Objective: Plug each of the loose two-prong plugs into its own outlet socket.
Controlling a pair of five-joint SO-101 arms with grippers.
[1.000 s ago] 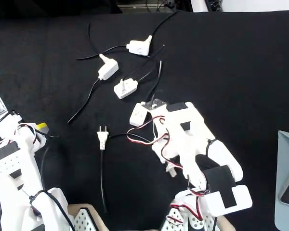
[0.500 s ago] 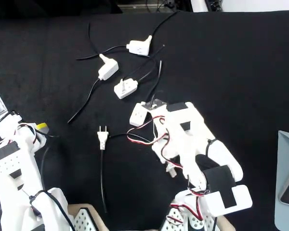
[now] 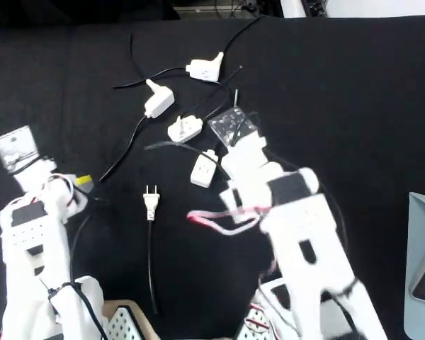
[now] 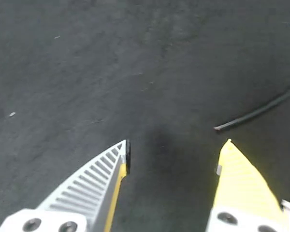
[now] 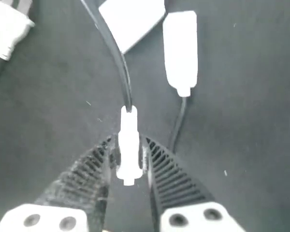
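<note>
The right gripper [image 5: 128, 144] was clamped shut on a slim white plug [image 5: 128, 126], with a black cord [image 5: 117, 63] running off the plug's far end. A white socket [image 5: 180, 50] lay just beyond it, beside a white block [image 5: 133, 17]. The left gripper [image 4: 174, 154] was wide open, holding nothing, over the black table [image 4: 111, 58]. A loose two-prong plug [image 3: 151, 201] lay on the table between the arms.

On the table [image 3: 354, 106], a plug [image 3: 150, 202] lies left of one socket [image 3: 204, 170], with another socket [image 3: 184, 129] behind that.
</note>
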